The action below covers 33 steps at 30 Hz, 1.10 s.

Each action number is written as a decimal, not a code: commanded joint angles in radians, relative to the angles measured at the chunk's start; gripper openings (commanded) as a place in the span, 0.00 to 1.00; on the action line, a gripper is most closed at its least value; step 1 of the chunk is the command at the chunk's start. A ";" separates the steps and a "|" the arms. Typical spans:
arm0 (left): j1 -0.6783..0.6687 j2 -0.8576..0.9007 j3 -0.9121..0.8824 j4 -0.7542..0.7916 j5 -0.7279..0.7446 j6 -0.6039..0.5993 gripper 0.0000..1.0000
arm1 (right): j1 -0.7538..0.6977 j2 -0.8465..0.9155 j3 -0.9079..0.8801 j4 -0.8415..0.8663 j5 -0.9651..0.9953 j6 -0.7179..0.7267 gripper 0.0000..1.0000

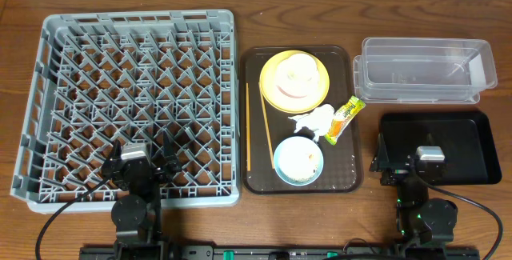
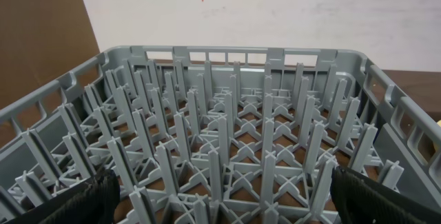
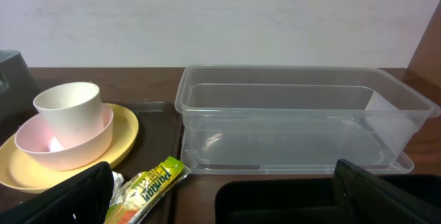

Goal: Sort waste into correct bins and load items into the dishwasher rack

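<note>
Both arms' fingers gape wide, holding nothing: left fingers [image 2: 76, 203] above the dishwasher rack's [image 1: 136, 20] near edge, right fingers [image 3: 69, 200] above the black tray [image 1: 472, 144]. The snack wrapper [image 1: 346, 119] lies at the brown tray's [image 1: 340, 176] right rim, just beside the napkin [image 1: 316, 120]. It looks light, crinkly and slippery, so pinch across its middle.

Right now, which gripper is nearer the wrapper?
Right. The right gripper hovers over the black tray's left end, just right of the wrapper. The left gripper is over the rack's near edge, across the brown tray.
</note>
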 commanded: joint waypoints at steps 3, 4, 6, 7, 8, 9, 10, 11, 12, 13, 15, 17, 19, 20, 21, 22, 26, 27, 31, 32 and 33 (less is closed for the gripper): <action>-0.002 0.002 -0.027 -0.017 0.024 0.013 0.98 | -0.007 -0.005 -0.001 -0.004 -0.001 -0.008 0.99; -0.003 0.002 -0.027 -0.019 0.055 0.011 0.98 | -0.007 -0.005 -0.001 -0.004 -0.001 -0.008 0.99; -0.002 0.002 -0.027 -0.026 0.128 0.010 0.98 | -0.007 -0.005 -0.001 -0.004 -0.001 -0.008 0.99; -0.002 0.002 -0.027 -0.021 0.161 0.010 0.98 | -0.007 -0.005 -0.001 -0.004 -0.001 -0.008 0.99; -0.002 0.002 -0.027 -0.006 0.195 0.009 0.98 | -0.007 -0.005 -0.001 -0.004 -0.001 -0.008 0.99; -0.003 0.002 -0.024 0.010 0.231 -0.017 0.98 | -0.007 -0.005 -0.001 -0.004 -0.001 -0.008 0.99; -0.002 0.002 -0.010 0.017 0.262 -0.082 0.98 | -0.007 -0.005 -0.001 -0.004 -0.001 -0.008 0.99; -0.003 0.002 0.012 0.015 0.284 -0.166 0.98 | -0.007 -0.005 -0.001 -0.004 -0.001 -0.008 0.99; -0.003 0.002 0.040 0.014 0.301 -0.266 0.98 | -0.007 -0.005 -0.001 -0.004 -0.001 -0.008 0.99; -0.003 0.002 0.067 0.011 0.313 -0.337 0.98 | -0.007 -0.005 -0.001 -0.004 -0.001 -0.008 0.99; -0.003 0.002 0.131 -0.007 0.356 -0.446 0.98 | -0.007 -0.005 -0.001 -0.004 -0.001 -0.008 0.99; -0.002 0.012 0.203 -0.040 0.426 -0.478 0.98 | -0.007 -0.005 -0.001 -0.004 -0.001 -0.008 0.99; -0.002 0.037 0.290 -0.107 0.491 -0.482 0.98 | -0.007 -0.005 -0.001 -0.004 -0.001 -0.008 0.99; -0.002 0.059 0.346 -0.161 0.510 -0.482 0.98 | -0.007 -0.005 -0.001 -0.004 -0.001 -0.008 0.99; -0.002 0.087 0.408 -0.224 0.526 -0.482 0.98 | -0.007 -0.005 -0.001 -0.004 -0.001 -0.008 0.99; -0.002 0.121 0.475 -0.291 0.540 -0.481 0.98 | -0.007 -0.005 -0.001 -0.004 -0.001 -0.008 0.99; -0.003 0.294 0.735 -0.548 0.587 -0.477 0.98 | -0.007 -0.005 -0.001 -0.004 -0.001 -0.008 0.99; -0.003 0.345 0.800 -0.614 0.597 -0.465 0.98 | -0.007 -0.005 -0.001 -0.004 -0.001 -0.008 0.99; -0.003 0.576 1.077 -0.943 0.601 -0.399 0.98 | -0.007 -0.005 -0.001 -0.004 -0.001 -0.008 0.99; -0.003 0.633 1.139 -1.021 0.601 -0.382 0.98 | -0.007 -0.005 -0.001 -0.004 -0.001 -0.008 0.99; -0.003 0.687 1.193 -1.092 0.601 -0.373 0.98 | -0.007 -0.005 -0.001 -0.004 -0.001 -0.008 0.99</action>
